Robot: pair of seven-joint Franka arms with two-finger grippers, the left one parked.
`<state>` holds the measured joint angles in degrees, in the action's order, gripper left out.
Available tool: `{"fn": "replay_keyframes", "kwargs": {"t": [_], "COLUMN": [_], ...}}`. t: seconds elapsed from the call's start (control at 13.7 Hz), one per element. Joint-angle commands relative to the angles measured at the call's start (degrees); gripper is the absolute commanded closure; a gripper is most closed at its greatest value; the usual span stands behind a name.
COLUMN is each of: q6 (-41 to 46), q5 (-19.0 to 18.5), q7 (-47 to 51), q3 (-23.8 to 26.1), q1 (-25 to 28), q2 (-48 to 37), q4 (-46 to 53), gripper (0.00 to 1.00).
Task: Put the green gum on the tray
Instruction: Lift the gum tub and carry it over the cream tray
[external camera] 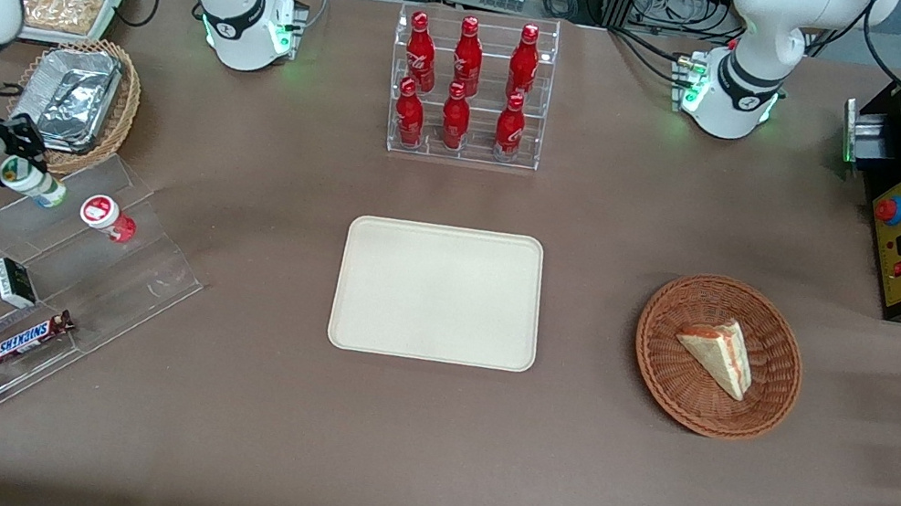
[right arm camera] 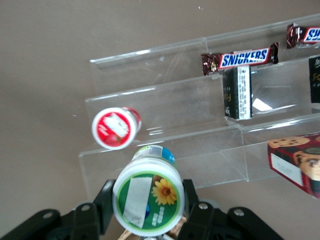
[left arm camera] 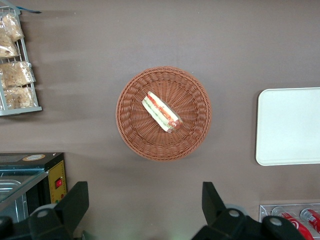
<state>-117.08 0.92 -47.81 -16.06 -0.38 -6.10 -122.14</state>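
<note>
The end effector (right arm camera: 149, 207) grips the small white-and-green gum bottle (right arm camera: 149, 200); only the wrist view shows its sunflower lid, beside Snickers bars (right arm camera: 240, 60).

We see the green gum (external camera: 33, 180), a small white-and-green bottle with a round green-rimmed lid (right arm camera: 148, 202) bearing an orange flower mark, gripped between the gripper (external camera: 12, 162) fingers (right arm camera: 102, 204), tilted above the clear stepped stand. The tray (external camera: 440, 293), cream, flat, round-cornered and low-rimmed, lies on the worktop, well apart.
</note>
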Motion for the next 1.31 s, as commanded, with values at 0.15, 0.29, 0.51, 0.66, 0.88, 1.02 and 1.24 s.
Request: {"fn": "replay_keyframes", "kwargs": {"t": [0.15,0.29,0.51,0.66,0.88,1.02,1.24], "q6": [12.5,15.1,15.7,15.7,15.1,13.3,9.2], "q5": [0.8,0.8,3.0,3.2,3.2,3.2,4.3], "q7": [10.2,17.7,30.4,40.0,57.7,68.0,79.0], "q3": [-0.2,-0.1,-0.2,-0.1,0.1,0.1,0.1], "q1": [8.0,12.9,21.3,26.8,37.0,42.2,48.0], "q2": [1.4,2.6,4.8,6.5,11.2,17.0,26.1], "q4": [11.9,15.0,18.1,19.8,23.6,27.4,34.1], "gripper": [1.0,1.0,1.0,1.0,1.0,1.0,1.0]}}
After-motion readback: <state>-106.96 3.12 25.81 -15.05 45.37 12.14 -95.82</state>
